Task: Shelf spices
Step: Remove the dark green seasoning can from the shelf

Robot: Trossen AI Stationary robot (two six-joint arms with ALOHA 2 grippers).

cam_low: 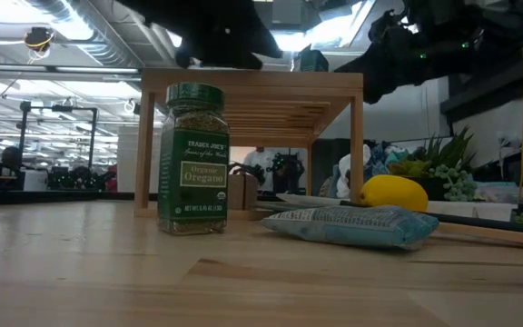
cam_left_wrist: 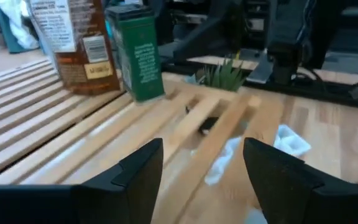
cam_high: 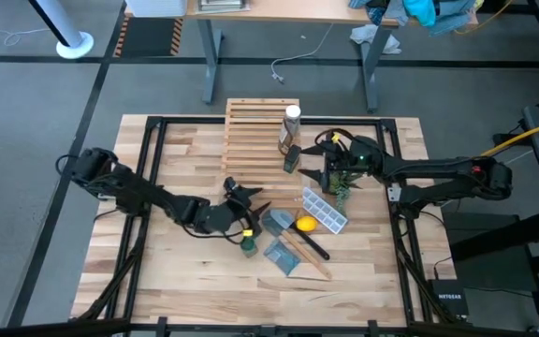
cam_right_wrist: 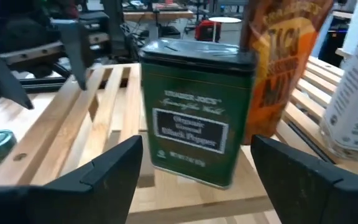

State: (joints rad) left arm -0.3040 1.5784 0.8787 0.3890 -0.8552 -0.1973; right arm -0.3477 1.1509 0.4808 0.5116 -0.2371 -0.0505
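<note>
Seen from above, hard to make out the packet in front of the white-capped bottle (cam_high: 292, 114) on the shelf (cam_high: 255, 140); clearer in the right wrist view as an orange-brown packet (cam_right_wrist: 284, 68) just behind the black pepper tin (cam_right_wrist: 194, 112). Right claw (cam_right_wrist: 194, 171) spread wide, empty, just before that tin. Left claw (cam_left_wrist: 201, 165) also apart, empty, over the shelf's near edge. Green-lidded jar (cam_low: 192, 159) upright on the tabletop (cam_low: 80, 272), beside the shelf. Nearby: a yellow round object (cam_low: 393, 193), a bluish packet (cam_low: 352, 227), a small green plant (cam_high: 342, 183).
</note>
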